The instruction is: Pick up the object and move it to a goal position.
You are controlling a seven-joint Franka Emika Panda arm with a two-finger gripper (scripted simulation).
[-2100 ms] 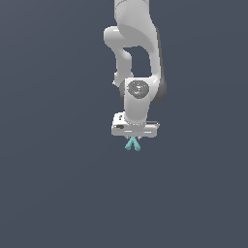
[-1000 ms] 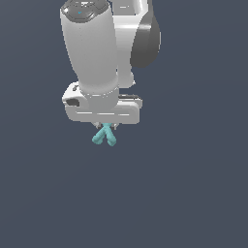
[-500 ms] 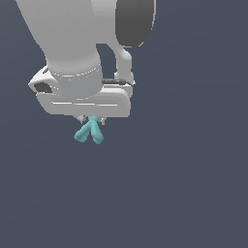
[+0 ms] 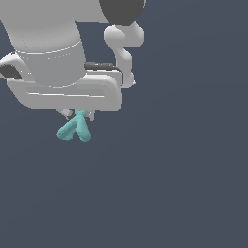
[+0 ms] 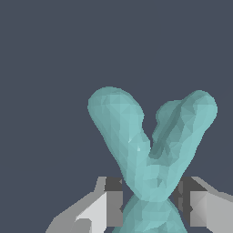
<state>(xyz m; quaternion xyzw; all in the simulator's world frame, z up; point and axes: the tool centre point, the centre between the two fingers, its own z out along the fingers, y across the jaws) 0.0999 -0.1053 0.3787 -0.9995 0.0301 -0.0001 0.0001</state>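
Our tool [image 4: 77,115] grips the teal X-shaped piece [image 4: 74,129] at its crossing, fingers [image 5: 113,200] closed against it, the piece hanging just below the tool. The pickup looks done; no goal marker is visible, so delivery remains.

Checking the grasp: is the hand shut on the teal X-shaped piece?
Shut: the hand has a finger on either side of the teal X-shaped piece.
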